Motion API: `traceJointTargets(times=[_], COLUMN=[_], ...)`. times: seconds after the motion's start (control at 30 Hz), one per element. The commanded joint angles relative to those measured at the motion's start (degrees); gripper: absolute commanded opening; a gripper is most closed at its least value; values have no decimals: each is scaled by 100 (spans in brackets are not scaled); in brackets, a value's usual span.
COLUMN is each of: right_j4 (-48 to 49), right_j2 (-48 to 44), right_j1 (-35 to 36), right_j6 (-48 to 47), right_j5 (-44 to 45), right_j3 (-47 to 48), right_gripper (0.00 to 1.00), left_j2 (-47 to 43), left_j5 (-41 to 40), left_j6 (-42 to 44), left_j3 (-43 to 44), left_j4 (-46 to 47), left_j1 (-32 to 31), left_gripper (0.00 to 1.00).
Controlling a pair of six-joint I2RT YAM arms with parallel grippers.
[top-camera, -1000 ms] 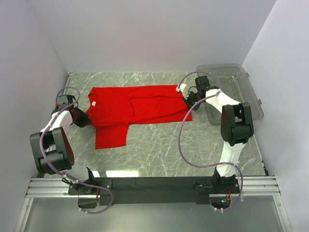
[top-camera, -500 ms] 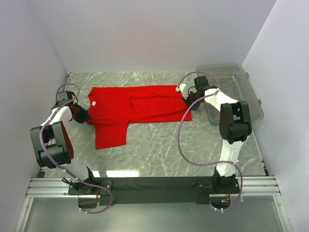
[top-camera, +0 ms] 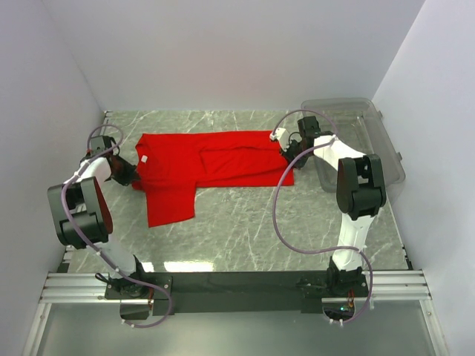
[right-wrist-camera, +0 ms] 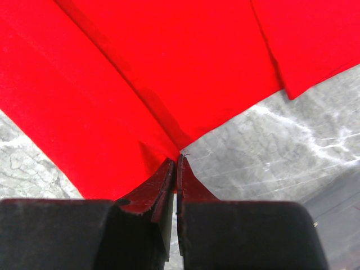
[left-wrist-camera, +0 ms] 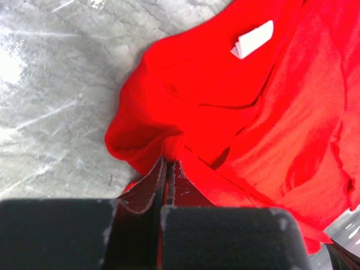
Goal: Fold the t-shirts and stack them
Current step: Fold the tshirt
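Note:
A bright red t-shirt (top-camera: 211, 163) lies spread across the far half of the marble table, with one sleeve (top-camera: 169, 204) hanging toward the near side and a small white neck label (top-camera: 144, 158) at its left end. My left gripper (top-camera: 130, 178) is shut on the shirt's left edge by the collar; in the left wrist view the gripper (left-wrist-camera: 167, 164) pinches a red fold, with the label (left-wrist-camera: 253, 39) beyond it. My right gripper (top-camera: 288, 152) is shut on the shirt's right hem; in the right wrist view the gripper (right-wrist-camera: 177, 160) holds the cloth edge (right-wrist-camera: 112, 101).
A clear plastic bin (top-camera: 356, 141) stands at the far right, close behind the right arm. White walls close in the table on the left, back and right. Bare marble (top-camera: 252, 230) lies between the shirt and the arm bases.
My left gripper has shifted a little farther back. My right gripper has barely moved.

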Motion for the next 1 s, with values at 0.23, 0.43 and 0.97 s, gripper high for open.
traceJointTargets(times=[0.23,0.43,0.97], right_j4=[93,128,-47], right_j2=[77,94,-362], right_j1=[35,43,35], right_j6=[120,155,992], right_j5=[100,135,-259], right_j3=[354,380,935], right_gripper=[10,23,39], left_j2=[283,344,-402], left_j5=[24,85,612], left_j6=[104,104,341], left_j3=[383,435,568], left_j4=[122,122,438], left_j1=[34,25,43], left_gripper=[1,1,50])
